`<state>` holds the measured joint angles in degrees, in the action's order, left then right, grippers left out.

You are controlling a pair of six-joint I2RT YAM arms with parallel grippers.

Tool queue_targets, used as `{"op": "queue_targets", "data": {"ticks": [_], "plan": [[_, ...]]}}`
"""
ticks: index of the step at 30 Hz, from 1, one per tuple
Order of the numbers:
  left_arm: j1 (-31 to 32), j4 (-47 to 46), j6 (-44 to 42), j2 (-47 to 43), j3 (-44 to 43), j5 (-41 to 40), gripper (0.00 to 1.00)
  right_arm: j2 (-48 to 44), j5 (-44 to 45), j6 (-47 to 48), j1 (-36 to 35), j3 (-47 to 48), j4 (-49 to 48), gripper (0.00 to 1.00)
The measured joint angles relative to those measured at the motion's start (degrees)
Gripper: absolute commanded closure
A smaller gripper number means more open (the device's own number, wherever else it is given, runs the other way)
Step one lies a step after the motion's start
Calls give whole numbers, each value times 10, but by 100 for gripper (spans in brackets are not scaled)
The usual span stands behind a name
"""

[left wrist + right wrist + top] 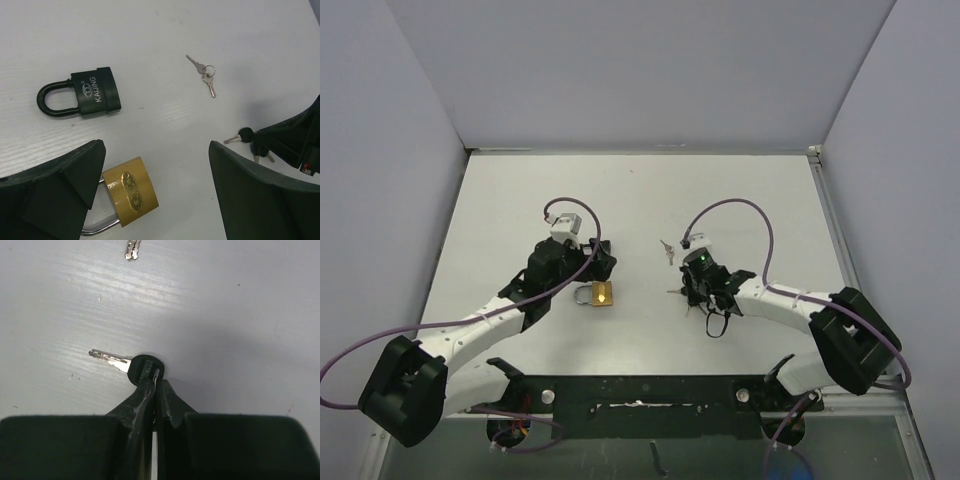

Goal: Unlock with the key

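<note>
A brass padlock (130, 190) with a steel shackle lies flat on the table, between the fingers of my open left gripper (155, 175) and close to the left finger (65, 185). It also shows in the top view (602, 295), just in front of the left gripper (592, 265). My right gripper (156, 382) is shut on the black head of a key (142, 369); its silver blade points left, low over the table. In the top view the right gripper (692, 290) is to the right of the brass padlock, apart from it.
A black padlock (87, 92) with its shackle closed lies beyond the left gripper. A small pair of silver keys on a ring (205, 75) lies further back, and shows in the top view (667, 250) and the right wrist view (131, 249). White walls enclose the table (640, 190).
</note>
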<state>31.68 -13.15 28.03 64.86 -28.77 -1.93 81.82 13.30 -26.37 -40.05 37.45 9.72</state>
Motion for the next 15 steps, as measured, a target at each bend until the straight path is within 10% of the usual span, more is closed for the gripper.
{"op": "queue_targets", "data": {"ticks": [15], "plan": [[87, -110, -26, 60, 1, 99, 18, -167, -14, 62, 0, -27, -37, 100]]}}
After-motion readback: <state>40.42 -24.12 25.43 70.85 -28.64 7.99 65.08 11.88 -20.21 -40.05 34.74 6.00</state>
